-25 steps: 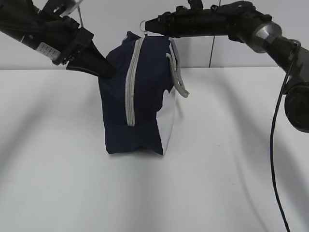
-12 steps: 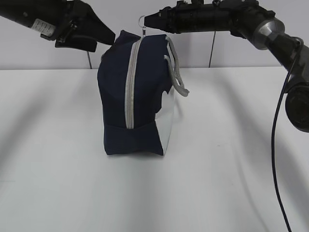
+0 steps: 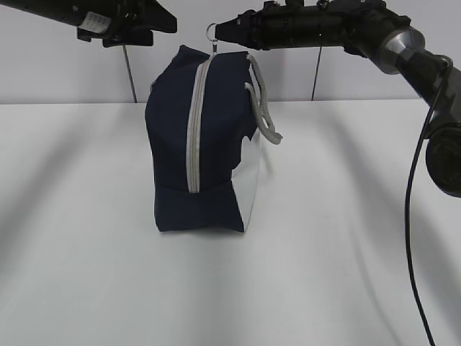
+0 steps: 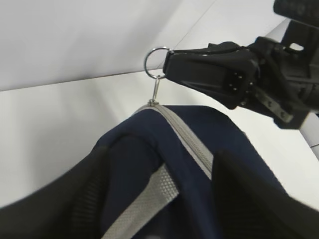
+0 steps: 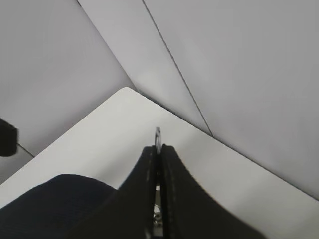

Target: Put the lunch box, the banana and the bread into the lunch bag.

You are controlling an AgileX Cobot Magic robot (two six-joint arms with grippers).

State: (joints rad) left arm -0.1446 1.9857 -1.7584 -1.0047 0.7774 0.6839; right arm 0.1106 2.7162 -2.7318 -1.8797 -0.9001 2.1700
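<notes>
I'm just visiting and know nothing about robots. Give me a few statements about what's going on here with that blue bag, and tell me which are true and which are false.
1. The lunch bag stands upright on the white table. True.
2. The right end effector pinches the metal ring of the zipper pull. True.
3. The left end effector grips the bag's fabric. False: it hangs above the bag, clear of it, jaws apart.
4. The grey zipper is wide open, showing the lining. False: it is closed along the visible side.
5. A banana lies beside the bag. False: none is in view.
</notes>
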